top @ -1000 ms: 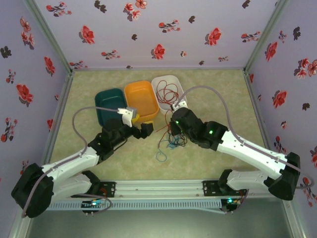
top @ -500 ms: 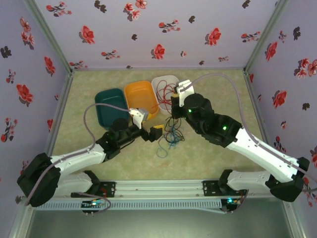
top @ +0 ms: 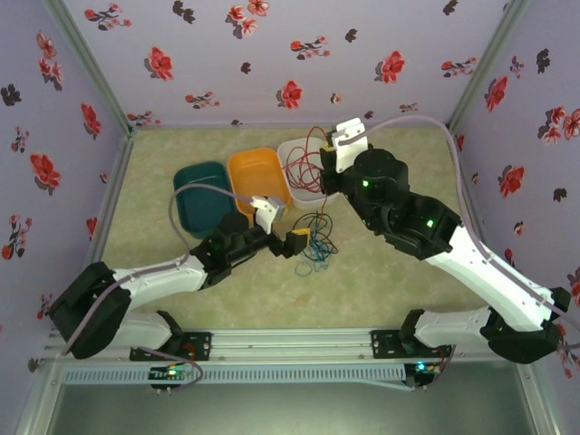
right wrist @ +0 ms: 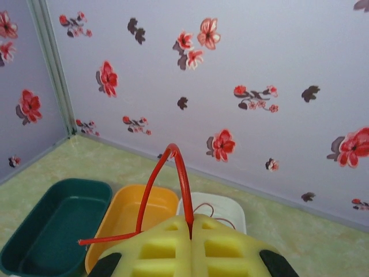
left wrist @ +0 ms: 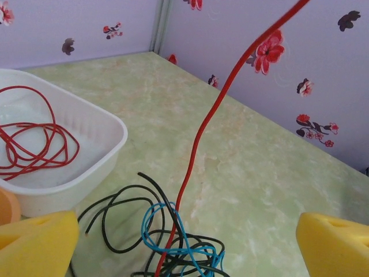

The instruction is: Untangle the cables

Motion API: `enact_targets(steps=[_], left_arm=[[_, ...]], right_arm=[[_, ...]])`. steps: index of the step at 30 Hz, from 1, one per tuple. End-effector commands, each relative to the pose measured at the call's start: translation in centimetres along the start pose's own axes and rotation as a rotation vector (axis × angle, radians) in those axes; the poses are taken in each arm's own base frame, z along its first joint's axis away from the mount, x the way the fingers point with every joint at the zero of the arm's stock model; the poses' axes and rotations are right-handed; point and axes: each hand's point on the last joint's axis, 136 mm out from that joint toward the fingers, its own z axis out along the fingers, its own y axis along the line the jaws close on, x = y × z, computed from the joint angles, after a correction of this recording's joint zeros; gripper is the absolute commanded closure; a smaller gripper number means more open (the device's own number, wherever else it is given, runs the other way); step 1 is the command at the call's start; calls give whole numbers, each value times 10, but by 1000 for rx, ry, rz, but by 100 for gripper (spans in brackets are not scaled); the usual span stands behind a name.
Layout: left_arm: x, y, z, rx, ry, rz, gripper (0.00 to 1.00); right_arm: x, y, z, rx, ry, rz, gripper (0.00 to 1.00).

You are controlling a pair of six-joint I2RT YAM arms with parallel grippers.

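**Red strand taut, knot not yet pinned**

Our right gripper [right wrist: 190, 228] has its pads pressed together on the red cable [left wrist: 199, 138], holding it high above the white bin [left wrist: 115, 124]. From there the strand drops straight into the tangle of black cable [left wrist: 115, 202] and blue cable [left wrist: 153, 222] on the table, just beside the bin. Our left gripper [top: 300, 243] sits low at that tangle with its jaws spread wide and nothing between them.

The risk we see is that the red strand looks threaded through the black and blue loops. With nothing holding the pile down, a further pull could lift the whole clump or cinch the knot tighter. The thin wire could also slide out of the pinch. A red coil [left wrist: 34, 144] lies in the bin, but we cannot tell whether it is the same wire.

A second ago our right arm was low over the tangle. It has since risen and swung back toward the bin, while the left gripper has advanced from beside the orange bin [top: 258, 177] to the pile.
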Motion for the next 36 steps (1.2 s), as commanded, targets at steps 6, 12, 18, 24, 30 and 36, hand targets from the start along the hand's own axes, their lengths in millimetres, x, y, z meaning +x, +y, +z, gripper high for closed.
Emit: enact_targets(steps=[6,12,18,24,30,36], left_arm=[[-4,-5,26,19,28,68,12],[5,-6,38,23,61,88,17],[9,-7,48,25,88,105,21],[11,-12,53,34,105,113,24],[18,-4,49,-3,111,98,16],[21,2,37,-46,103,79,11]], right_arm=[[-50,-13,-26,-6,-88,-6,100],[-71,-22,-36,13,-126,-14,100],[-82,-19,-45,-34,-150,-1,100],[-85,-21,-48,-29,-159,6,100],[-80,-27,-36,43,-138,-11,100],[-74,-33,-13,152,-93,-61,100]])
